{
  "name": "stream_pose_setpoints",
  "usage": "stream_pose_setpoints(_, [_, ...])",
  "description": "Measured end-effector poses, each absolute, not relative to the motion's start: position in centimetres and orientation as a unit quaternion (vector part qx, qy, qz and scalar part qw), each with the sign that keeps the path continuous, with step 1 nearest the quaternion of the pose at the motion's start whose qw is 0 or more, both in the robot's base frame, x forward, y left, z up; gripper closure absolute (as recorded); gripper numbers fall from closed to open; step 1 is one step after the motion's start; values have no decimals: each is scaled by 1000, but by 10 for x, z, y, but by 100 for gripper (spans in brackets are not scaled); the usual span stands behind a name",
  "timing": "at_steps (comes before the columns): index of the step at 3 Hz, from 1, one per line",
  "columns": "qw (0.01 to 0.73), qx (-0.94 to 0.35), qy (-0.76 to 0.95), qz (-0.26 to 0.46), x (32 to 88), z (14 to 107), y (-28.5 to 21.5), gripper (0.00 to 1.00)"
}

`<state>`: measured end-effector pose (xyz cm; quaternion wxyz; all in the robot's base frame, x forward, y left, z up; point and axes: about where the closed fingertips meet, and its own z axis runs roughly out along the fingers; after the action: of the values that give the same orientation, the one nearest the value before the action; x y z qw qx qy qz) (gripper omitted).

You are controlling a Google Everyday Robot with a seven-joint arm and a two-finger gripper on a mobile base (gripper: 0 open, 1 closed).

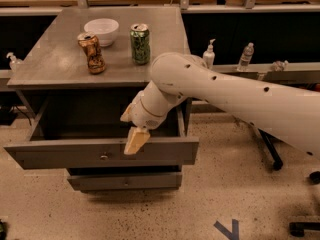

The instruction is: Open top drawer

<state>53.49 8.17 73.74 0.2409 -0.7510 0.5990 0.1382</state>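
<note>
The top drawer [60,154] is a wide grey drawer under the grey tabletop [55,66]. It stands pulled out, and its dark inside shows. A small round metal knob [103,157] sits at the centre of its front panel. My gripper [135,141] has tan tips and hangs from the white arm [225,91]. It is at the upper edge of the drawer front, just right of the knob.
A white bowl [101,30], a green can [140,44] and a crumpled brown can [93,53] stand on the tabletop. A shorter lower drawer [125,181] is slightly open below. Bottles [209,56] and chair legs [272,154] are to the right.
</note>
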Motion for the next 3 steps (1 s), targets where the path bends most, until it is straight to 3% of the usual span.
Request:
stream_pose_setpoints(2, [253,-735,609,158,633,717,90,86])
stream_pose_setpoints(3, [248,-726,621,159,646,699,90,100])
